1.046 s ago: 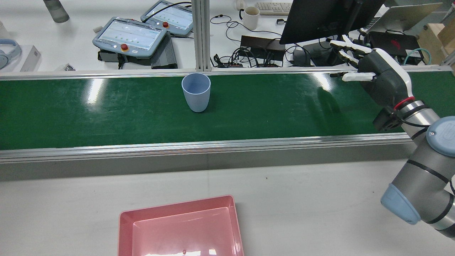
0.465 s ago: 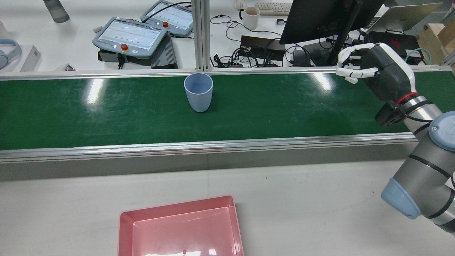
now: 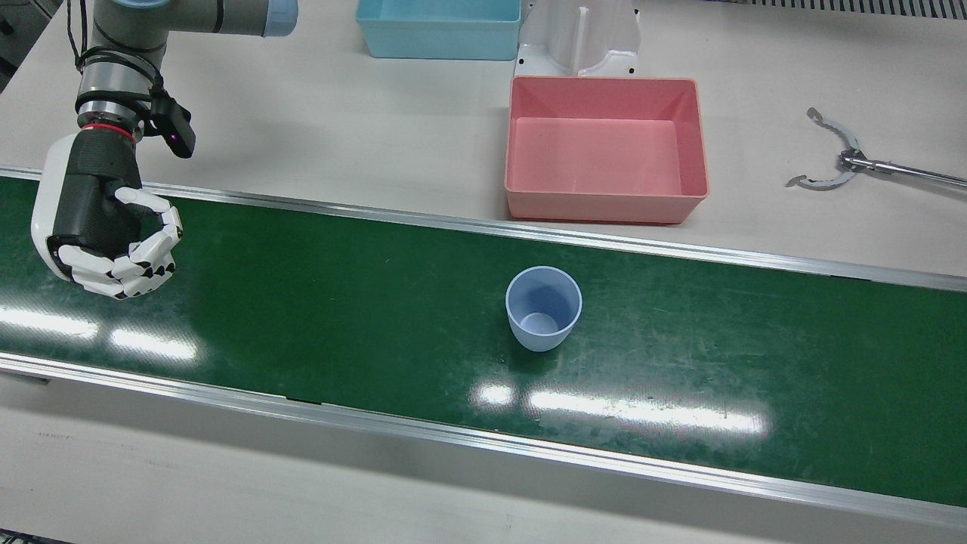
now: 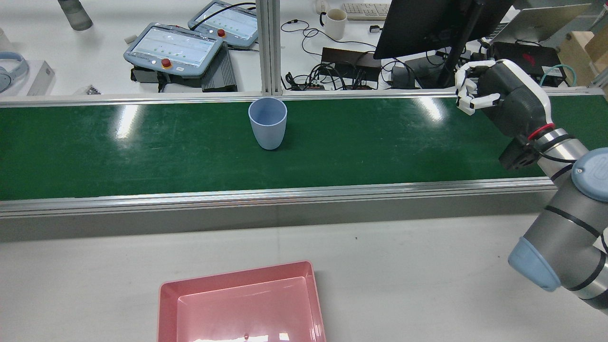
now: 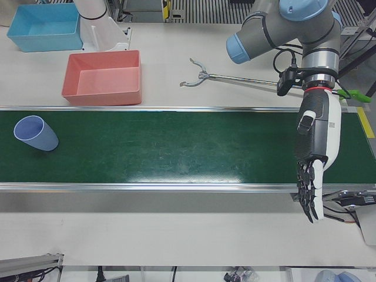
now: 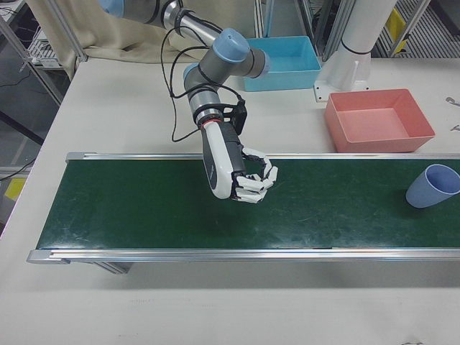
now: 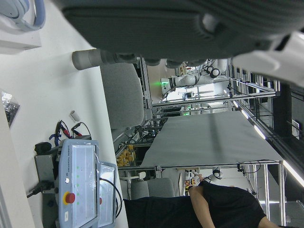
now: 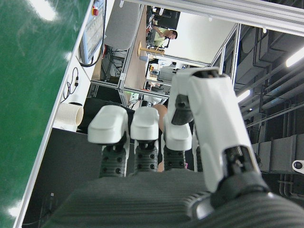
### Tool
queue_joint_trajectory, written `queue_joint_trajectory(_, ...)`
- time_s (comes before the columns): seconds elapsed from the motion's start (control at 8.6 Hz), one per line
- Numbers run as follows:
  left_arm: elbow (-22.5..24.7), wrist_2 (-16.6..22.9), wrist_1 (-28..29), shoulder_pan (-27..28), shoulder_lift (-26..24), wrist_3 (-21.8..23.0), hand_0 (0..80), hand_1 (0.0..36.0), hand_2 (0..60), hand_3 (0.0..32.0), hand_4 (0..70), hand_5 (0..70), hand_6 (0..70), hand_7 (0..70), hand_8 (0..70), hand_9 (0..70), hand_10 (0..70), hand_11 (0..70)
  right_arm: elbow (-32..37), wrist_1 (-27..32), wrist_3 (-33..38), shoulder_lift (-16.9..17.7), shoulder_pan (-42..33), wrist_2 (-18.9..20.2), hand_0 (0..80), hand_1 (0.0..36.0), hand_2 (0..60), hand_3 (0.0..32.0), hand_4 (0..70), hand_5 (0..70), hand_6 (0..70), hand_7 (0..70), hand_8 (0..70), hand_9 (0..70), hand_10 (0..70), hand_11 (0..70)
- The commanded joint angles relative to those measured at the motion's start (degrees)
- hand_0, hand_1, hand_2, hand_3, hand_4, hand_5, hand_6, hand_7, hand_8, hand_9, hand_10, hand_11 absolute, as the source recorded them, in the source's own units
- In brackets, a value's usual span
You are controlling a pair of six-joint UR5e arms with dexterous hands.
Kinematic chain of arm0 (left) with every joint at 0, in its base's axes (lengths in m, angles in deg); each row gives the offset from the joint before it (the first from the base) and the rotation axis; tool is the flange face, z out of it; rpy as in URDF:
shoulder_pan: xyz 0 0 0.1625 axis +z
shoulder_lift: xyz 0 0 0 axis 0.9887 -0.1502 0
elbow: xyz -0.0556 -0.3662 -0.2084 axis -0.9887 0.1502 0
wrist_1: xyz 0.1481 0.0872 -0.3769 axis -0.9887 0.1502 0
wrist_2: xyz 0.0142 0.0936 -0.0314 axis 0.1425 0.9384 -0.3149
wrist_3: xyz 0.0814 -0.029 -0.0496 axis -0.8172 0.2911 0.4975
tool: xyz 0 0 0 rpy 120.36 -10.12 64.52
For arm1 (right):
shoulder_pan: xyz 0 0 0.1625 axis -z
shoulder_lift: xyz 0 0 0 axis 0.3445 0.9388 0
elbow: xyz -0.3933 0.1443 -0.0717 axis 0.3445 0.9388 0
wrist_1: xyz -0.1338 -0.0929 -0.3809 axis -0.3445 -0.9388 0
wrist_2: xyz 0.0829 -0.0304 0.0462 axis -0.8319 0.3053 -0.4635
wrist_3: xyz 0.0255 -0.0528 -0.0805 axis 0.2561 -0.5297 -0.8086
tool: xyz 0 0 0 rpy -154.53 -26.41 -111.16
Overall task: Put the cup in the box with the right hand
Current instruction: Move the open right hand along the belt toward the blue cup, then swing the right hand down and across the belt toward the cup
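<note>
While your right hand (image 4: 494,95) hangs curled shut on nothing at the rear view's right edge, the pink box (image 4: 242,304) sits bottom centre; farther up, the blue cup (image 4: 268,122) stands upright on the green belt (image 4: 142,152). Your left hand (image 5: 314,158) hangs with fingers straight, empty.

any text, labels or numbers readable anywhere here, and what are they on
No text can be read in any view.
Teach pendants: their screens show rows of marks, too small to read.
Keyboard: keys too small to read.
Blue cup, pink box, green conveyor belt: no markings visible.
</note>
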Motion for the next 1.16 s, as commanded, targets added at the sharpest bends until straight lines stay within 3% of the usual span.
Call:
queue_joint_trajectory(0.0,0.0,0.0,0.0,0.0,0.0,0.0,0.0,0.0,0.0,0.0,0.0,0.0,0.0,0.0,0.0,0.0,0.0,0.0,0.0,0.0,0.2,-0.3,0.1,0.3,74.9,36.0,60.0,0.0,42.2,40.7,67.5,70.0,70.0,70.0,70.0,70.0)
queue_joint_trajectory(0.23,0.0,0.0,0.0,0.0,0.0,0.0,0.0,0.0,0.0,0.0,0.0,0.0,0.0,0.0,0.0,0.0,0.0,0.0,-0.2,0.0,0.2,-0.2,-0.7,0.0,70.8,34.9,60.0,0.0,45.1,40.0,67.2,70.0,70.0,70.0,70.0,70.0)
queue_joint_trajectory(0.35,0.0,0.0,0.0,0.0,0.0,0.0,0.0,0.0,0.0,0.0,0.0,0.0,0.0,0.0,0.0,0.0,0.0,0.0,-0.8,0.4,0.0,-0.3,-0.8,0.2,65.3,30.7,60.0,0.0,45.0,39.0,66.9,70.0,70.0,70.0,70.0,70.0)
queue_joint_trajectory(0.46,0.0,0.0,0.0,0.0,0.0,0.0,0.0,0.0,0.0,0.0,0.0,0.0,0.0,0.0,0.0,0.0,0.0,0.0,-0.9,0.6,-0.2,-0.4,-0.7,0.3,54.6,5.7,10.8,0.0,33.9,30.4,59.9,70.0,70.0,70.0,70.0,70.0)
queue_joint_trajectory(0.58,0.1,-0.1,0.0,0.0,0.0,0.0,0.0,0.0,0.0,0.0,0.0,0.0,0.0,0.0,0.0,0.0,0.0,0.0,-1.0,0.6,-0.3,-1.1,-0.6,1.1,54.8,7.3,0.0,0.0,15.5,15.4,33.0,70.0,51.4,70.0,56.0,70.0)
queue_joint_trajectory(0.7,0.0,0.0,0.0,0.0,0.0,0.0,0.0,0.0,0.0,0.0,0.0,0.0,0.0,0.0,0.0,0.0,0.0,0.0,-1.0,0.5,-0.4,-2.2,-0.6,1.8,59.7,16.6,0.0,0.0,15.6,7.2,6.4,18.4,0.6,3.1,8.7,15.1)
queue_joint_trajectory(0.81,0.0,0.0,0.0,0.0,0.0,0.0,0.0,0.0,0.0,0.0,0.0,0.0,0.0,0.0,0.0,0.0,0.0,0.0,-1.0,0.5,-0.4,-2.3,-0.6,1.9,61.3,18.5,0.0,0.0,18.8,6.5,3.0,4.4,0.0,0.0,3.5,7.8)
queue_joint_trajectory(1.05,0.1,0.0,0.0,0.0,0.0,0.0,0.0,0.0,0.0,0.0,0.0,0.0,0.0,0.0,0.0,0.0,0.0,0.0,-1.0,0.5,-0.7,-2.3,-0.6,1.9,60.6,18.9,0.0,0.0,18.0,6.5,1.7,0.0,0.0,0.0,0.3,3.1)
